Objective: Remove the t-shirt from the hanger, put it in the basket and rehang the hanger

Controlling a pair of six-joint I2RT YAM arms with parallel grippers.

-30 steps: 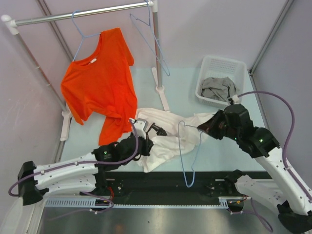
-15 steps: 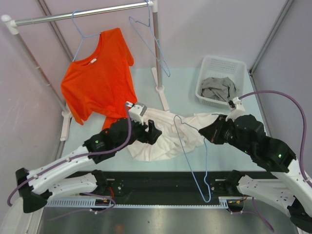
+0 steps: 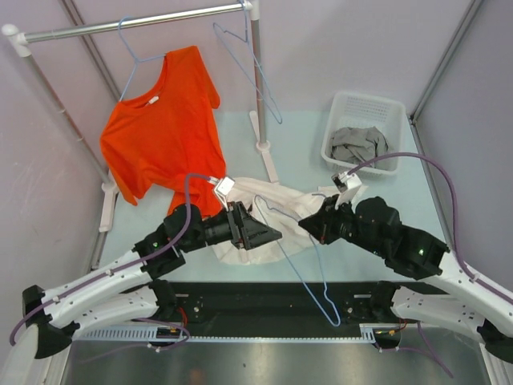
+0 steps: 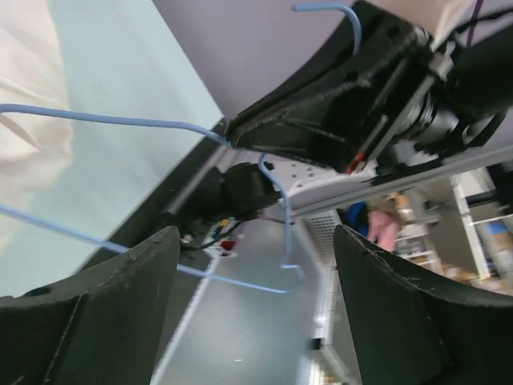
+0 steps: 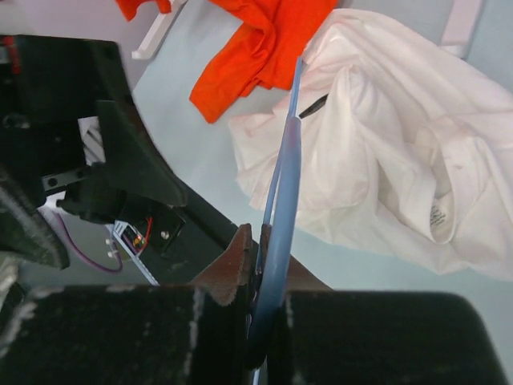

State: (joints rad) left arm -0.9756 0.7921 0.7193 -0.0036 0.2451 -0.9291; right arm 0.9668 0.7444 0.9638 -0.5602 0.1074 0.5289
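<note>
Shirt position: the white t-shirt [image 3: 288,200] lies crumpled on the table [image 3: 377,241], between the two arms, near the base of the rail post [image 3: 258,88]. Its collar label faces up in the right wrist view.

Hanger position: the blue hanger [image 5: 280,204] is raised off the table and tilted. One of its shoulder corners points toward the near edge; its far end sits over the white t-shirt. Whether that end touches the cloth cannot be told.

Right gripper [image 3: 309,228]: closed on the hanger. The right wrist view shows the wire pinched between both fingers.

Left gripper [image 3: 263,233]: jaws apart, nothing between them. It hangs over the near-left part of the white t-shirt, just beside the hanger. In the left wrist view the wire crosses beyond the fingertips, clear of both fingers.

Other items:
- An orange shirt [image 3: 164,128] hangs from a second hanger on the rail [image 3: 128,26]; its lower hem reaches the table.
- A bare hanger [image 3: 260,80] hangs beside the post.
- A white basket [image 3: 353,104] at the far right holds a grey cloth [image 3: 358,144].
</note>
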